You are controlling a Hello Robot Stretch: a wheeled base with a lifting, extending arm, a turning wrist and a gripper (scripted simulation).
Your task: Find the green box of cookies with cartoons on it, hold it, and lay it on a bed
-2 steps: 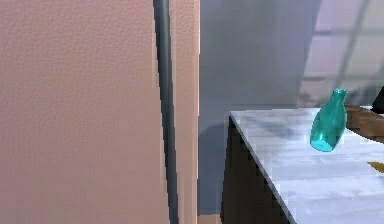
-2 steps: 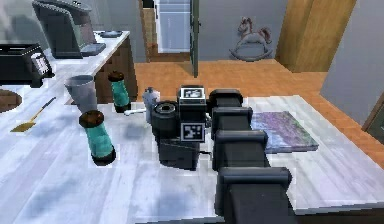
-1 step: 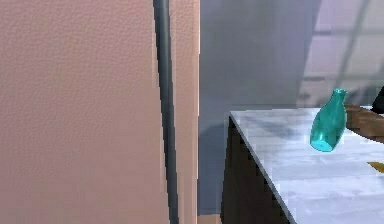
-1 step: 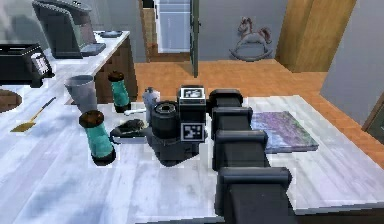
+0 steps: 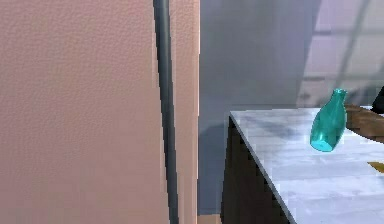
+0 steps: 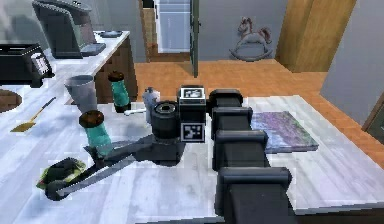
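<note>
The gripper pointed toward the arm side view's lower left. Its far end was at a flat green thing lying on the counter. Whether its fingers were spread or pressed together, or held anything, could not be told. That green thing, likely the cookie box, lay right at the gripper's tip, its long axis unclear. Just beyond stood a teal jar, and farther out a cup and a bottle. No print was legible.
</note>
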